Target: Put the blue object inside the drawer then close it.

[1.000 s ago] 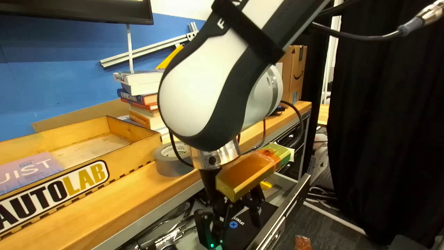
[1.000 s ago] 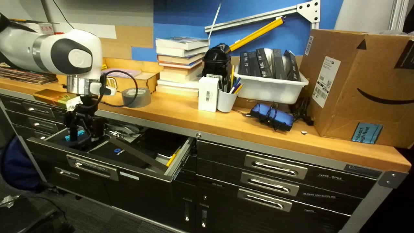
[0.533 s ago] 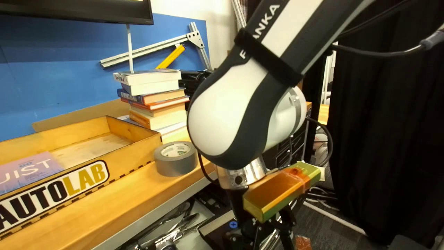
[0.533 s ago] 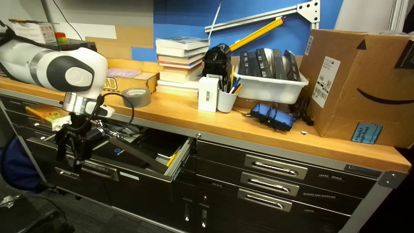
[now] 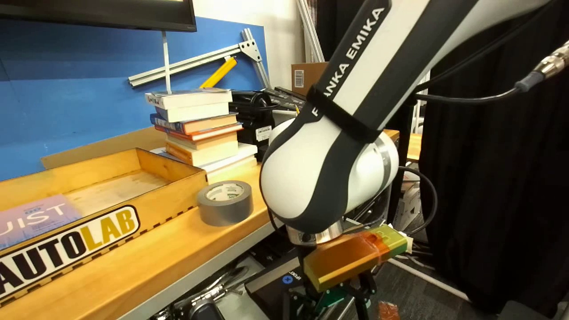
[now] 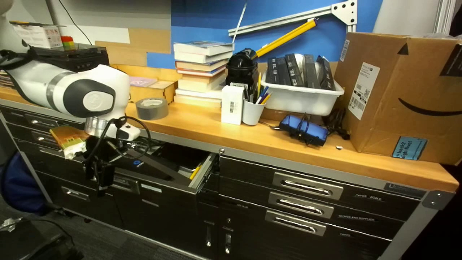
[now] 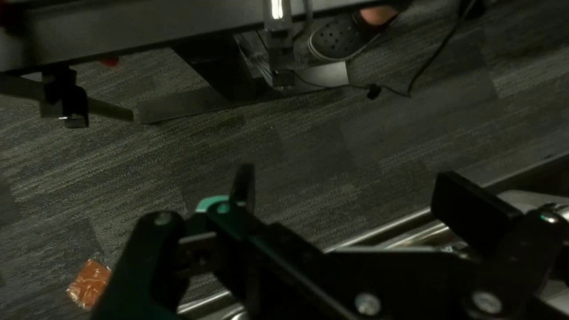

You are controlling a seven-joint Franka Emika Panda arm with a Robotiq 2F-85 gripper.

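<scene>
The drawer (image 6: 205, 172) is partly open, its front panel facing outward in an exterior view; its pale inside (image 5: 242, 304) also shows in an exterior view. My gripper (image 6: 96, 176) hangs at the left part of the drawer front, fingers low in front of the panel. In the wrist view the gripper (image 7: 346, 191) is open, fingers wide apart with nothing between them, above the dark floor and the drawer's shiny front edge. I cannot tell whether it touches the front. The blue object is in the drawer, hidden from view now.
The drawer holds a black box (image 6: 144, 163) with a blue logo, metal tools and a yellow pen (image 6: 195, 171). A grey tape roll (image 5: 225, 203) and a wooden tray (image 5: 173, 195) stand on the wooden top. An orange-green block (image 5: 355, 255) rides on my wrist.
The gripper went down and moved outward to the drawer's front. The cyan block, seen in the drawer a second ago, is now hidden. The drawer has slid slightly inward.
</scene>
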